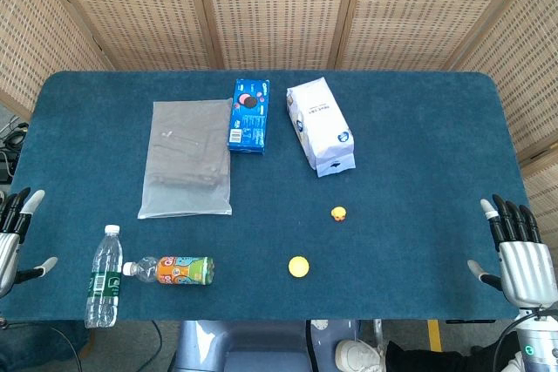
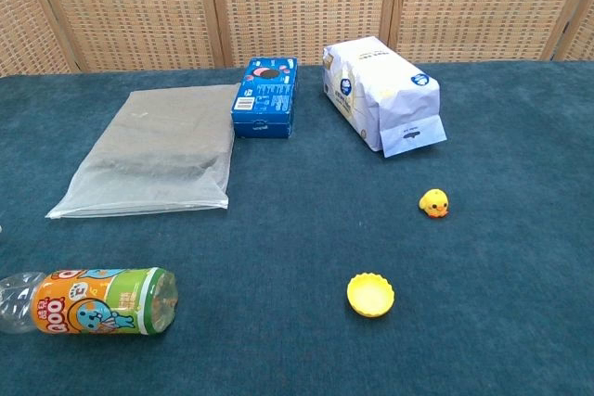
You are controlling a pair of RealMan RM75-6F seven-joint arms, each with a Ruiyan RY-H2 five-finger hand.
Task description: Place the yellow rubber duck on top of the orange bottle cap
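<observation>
A small yellow rubber duck point(image 1: 339, 213) point(image 2: 433, 202) stands on the blue table, right of centre. The bottle cap point(image 1: 299, 266) point(image 2: 370, 294), yellow-orange, lies open side up nearer the front edge, a little left of the duck and apart from it. My right hand point(image 1: 516, 254) hangs at the table's right edge, fingers spread, holding nothing. At the left edge sits my left hand point(image 1: 12, 237), also with fingers apart and empty. Neither hand shows in the chest view.
A white paper pack point(image 1: 320, 125) and a blue cookie box point(image 1: 248, 115) lie at the back. A grey plastic bag point(image 1: 186, 158) lies left of them. A colourful juice bottle point(image 1: 174, 271) and a clear water bottle point(image 1: 104, 277) lie at front left.
</observation>
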